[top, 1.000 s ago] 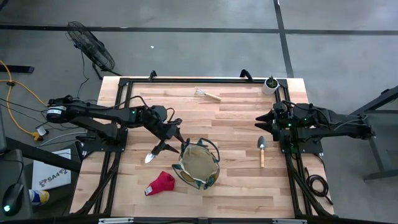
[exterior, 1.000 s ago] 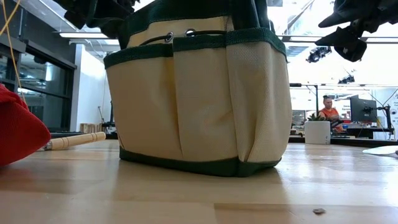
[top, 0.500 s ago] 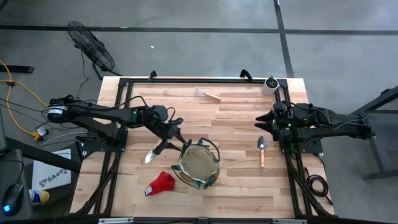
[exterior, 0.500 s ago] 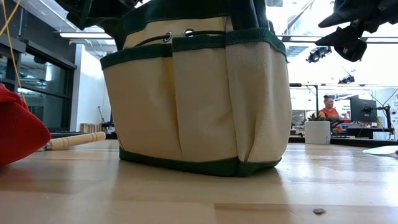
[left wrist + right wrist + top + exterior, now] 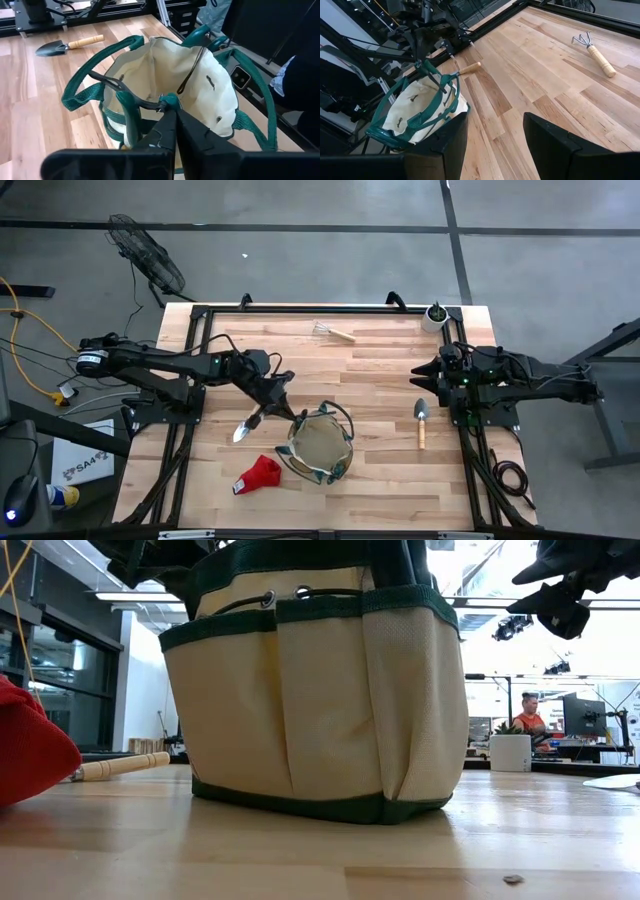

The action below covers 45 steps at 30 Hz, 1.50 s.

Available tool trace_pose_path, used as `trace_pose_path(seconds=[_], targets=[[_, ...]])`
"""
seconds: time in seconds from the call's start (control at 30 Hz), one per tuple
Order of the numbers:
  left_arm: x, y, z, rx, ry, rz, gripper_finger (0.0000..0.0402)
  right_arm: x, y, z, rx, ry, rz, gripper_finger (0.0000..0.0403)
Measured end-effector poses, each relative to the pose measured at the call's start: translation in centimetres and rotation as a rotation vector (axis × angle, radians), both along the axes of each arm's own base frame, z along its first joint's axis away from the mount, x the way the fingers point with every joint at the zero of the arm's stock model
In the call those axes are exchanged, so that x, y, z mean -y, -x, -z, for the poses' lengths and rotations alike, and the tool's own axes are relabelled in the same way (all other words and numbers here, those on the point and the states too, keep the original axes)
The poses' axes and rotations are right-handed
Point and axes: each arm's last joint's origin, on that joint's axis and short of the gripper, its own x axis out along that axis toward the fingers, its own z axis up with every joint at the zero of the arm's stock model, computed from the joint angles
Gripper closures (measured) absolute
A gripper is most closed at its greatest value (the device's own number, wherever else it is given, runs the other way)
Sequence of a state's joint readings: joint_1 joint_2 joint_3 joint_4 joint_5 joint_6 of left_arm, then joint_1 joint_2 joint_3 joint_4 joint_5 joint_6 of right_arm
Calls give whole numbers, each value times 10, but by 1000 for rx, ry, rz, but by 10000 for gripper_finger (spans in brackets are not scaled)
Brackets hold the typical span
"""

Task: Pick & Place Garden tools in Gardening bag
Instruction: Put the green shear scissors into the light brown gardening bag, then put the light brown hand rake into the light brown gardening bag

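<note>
At table centre: gardening bag point(image 5: 319, 445), upright, mouth open. Left gripper point(image 5: 172, 112) at the bag's rim, fingers together, apparently pinching a green loop handle point(image 5: 131, 120). Trowel point(image 5: 247, 425) just beside the bag; red glove point(image 5: 259, 474) near it. Second trowel point(image 5: 421, 422) beneath the waiting right gripper point(image 5: 492, 135), fingers apart. Mini rake point(image 5: 334, 332) at the far edge.

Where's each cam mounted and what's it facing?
High: overhead, straight down; table, both arms.
Low: table height, facing the bag; arm parts at the top.
Left wrist: over the left gripper, shut at the bag's handle.
Right wrist: past the open right gripper toward bag, rake.
Shared: the bag, in all four.
</note>
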<state>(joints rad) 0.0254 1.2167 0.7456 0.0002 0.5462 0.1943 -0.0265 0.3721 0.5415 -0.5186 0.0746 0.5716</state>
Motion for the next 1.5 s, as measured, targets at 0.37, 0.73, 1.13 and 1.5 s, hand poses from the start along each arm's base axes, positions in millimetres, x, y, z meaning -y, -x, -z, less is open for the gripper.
trace_pose_path(seconds=[0.37, 0.73, 1.13, 1.5], targets=[[-3, 2, 7, -99, -17, -114, 396, 0, 0, 0, 0, 0, 0, 219], [-3, 12, 1, -113, -23, -128, 396, 0, 0, 0, 0, 0, 0, 219], [-18, 36, -17, -93, -87, -338, 260, 0, 0, 0, 0, 0, 0, 219], [-44, 41, -34, -143, -8, -488, 188, 0, 0, 0, 0, 0, 0, 219]])
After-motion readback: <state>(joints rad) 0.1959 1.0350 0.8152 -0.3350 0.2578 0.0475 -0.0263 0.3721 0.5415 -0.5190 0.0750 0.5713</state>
